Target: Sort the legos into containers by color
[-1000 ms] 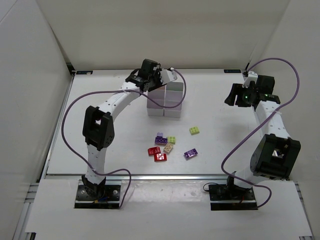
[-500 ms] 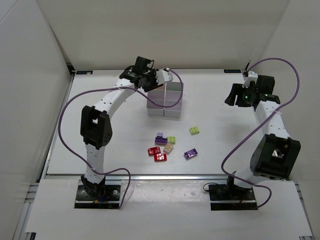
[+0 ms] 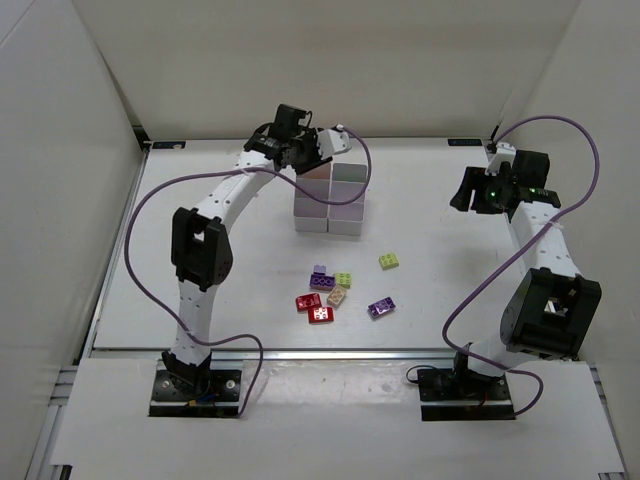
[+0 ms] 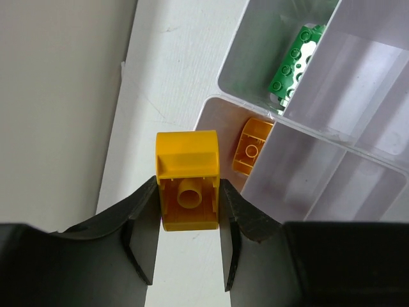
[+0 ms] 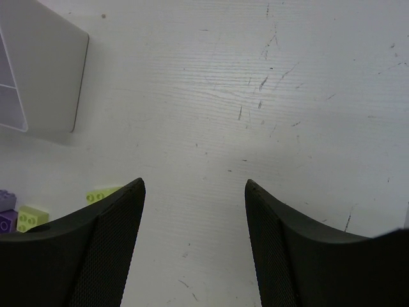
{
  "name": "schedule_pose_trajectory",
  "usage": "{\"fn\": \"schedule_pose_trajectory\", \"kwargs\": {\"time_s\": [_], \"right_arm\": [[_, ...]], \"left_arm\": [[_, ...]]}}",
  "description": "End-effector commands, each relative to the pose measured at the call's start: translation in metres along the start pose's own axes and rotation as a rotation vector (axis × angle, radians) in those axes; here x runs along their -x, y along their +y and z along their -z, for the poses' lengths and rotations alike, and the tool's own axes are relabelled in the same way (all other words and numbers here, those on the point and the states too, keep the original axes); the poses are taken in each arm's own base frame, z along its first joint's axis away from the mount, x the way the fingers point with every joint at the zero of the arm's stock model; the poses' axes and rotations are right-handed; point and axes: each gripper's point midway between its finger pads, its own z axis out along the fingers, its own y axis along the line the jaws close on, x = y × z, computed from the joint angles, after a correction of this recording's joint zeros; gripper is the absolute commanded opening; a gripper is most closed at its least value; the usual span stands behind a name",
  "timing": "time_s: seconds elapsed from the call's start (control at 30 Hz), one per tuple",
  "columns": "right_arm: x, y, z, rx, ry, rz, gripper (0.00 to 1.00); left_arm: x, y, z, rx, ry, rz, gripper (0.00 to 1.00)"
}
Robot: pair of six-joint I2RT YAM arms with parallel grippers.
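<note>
Clamping yellow lego (image 4: pixel 187 163), left end effector (image 4: pixel 188 192) beside containers (image 4: pixel 358 64), right end effector (image 5: pixel 195 185) empty

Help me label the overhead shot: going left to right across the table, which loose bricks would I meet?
red brick → tan brick → lone purple brick. The other loose bricks overlap these sideways, so they are left out.

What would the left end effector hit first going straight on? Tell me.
Probably bare table beside the containers: the left end effector, shut on a yellow brick, aims just outside the one holding an orange brick. Depth is unclear.
</note>
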Motion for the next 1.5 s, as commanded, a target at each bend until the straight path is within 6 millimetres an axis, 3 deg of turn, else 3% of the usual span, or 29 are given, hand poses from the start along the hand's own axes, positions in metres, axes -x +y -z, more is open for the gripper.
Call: {"fn": "schedule_pose_trajectory", "kwargs": {"time_s": [0.0, 0.27, 0.5, 0.83, 0.93, 1.03, 1.13, 1.17, 1.2, 1.23, 1.27, 1.3, 1.33, 1.37, 1.4, 1.43, 1.47], "right_arm": [[0.017, 0.003, 0.008, -0.006, -0.060, 0.034, 0.68], [0.017, 0.001, 0.006, -0.011, -0.057, 0.033, 0.68], [0.019, 0.000, 0.005, -0.012, -0.058, 0.033, 0.69], [0.020, 0.000, 0.004, -0.012, -0.058, 0.033, 0.69], [0.019, 0.000, 0.004, -0.010, -0.057, 0.034, 0.69], [0.019, 0.001, 0.006, -0.006, -0.060, 0.034, 0.69], [0.019, 0.007, 0.008, 0.020, -0.062, 0.036, 0.67], [0.021, 0.017, 0.010, 0.074, -0.070, 0.083, 0.66], [0.017, 0.026, 0.012, 0.109, -0.052, 0.118, 0.66], [0.013, 0.048, 0.010, 0.166, -0.033, 0.193, 0.66], [0.010, 0.061, 0.009, 0.209, -0.024, 0.324, 0.66], [-0.003, 0.081, 0.015, 0.288, 0.012, 0.387, 0.68], [-0.013, 0.103, 0.016, 0.367, 0.034, 0.469, 0.69], [-0.025, 0.126, 0.018, 0.450, 0.056, 0.554, 0.70], [-0.043, 0.139, 0.021, 0.534, 0.093, 0.650, 0.73], [-0.058, 0.162, 0.023, 0.613, 0.118, 0.719, 0.73], [-0.068, 0.170, 0.024, 0.662, 0.134, 0.765, 0.73]], "left_arm": [[0.013, 0.006, 0.001, 0.003, -0.040, 0.003, 0.28], [0.008, 0.008, -0.010, 0.013, -0.022, 0.020, 0.34], [0.005, 0.008, -0.014, 0.015, -0.010, 0.029, 0.57], [0.007, 0.010, -0.007, 0.024, -0.019, 0.059, 0.60], [0.016, 0.016, 0.003, 0.049, -0.047, 0.088, 0.59], [0.033, 0.030, 0.027, 0.100, -0.098, 0.166, 0.58], [0.054, 0.043, 0.065, 0.156, -0.172, 0.280, 0.56], [0.067, 0.048, 0.089, 0.186, -0.204, 0.300, 0.56], [0.065, 0.043, 0.095, 0.184, -0.199, 0.340, 0.56], [0.064, 0.042, 0.104, 0.201, -0.203, 0.448, 0.55], [0.068, 0.049, 0.129, 0.256, -0.216, 0.498, 0.55], [0.052, 0.046, 0.134, 0.270, -0.189, 0.574, 0.55], [0.054, 0.048, 0.156, 0.301, -0.220, 0.700, 0.56], [0.039, 0.043, 0.158, 0.305, -0.197, 0.778, 0.57], [0.029, 0.043, 0.166, 0.318, -0.195, 0.849, 0.65], [0.017, 0.053, 0.188, 0.359, -0.218, 0.962, 0.68], [0.004, 0.043, 0.185, 0.325, -0.204, 1.007, 0.70]]}}
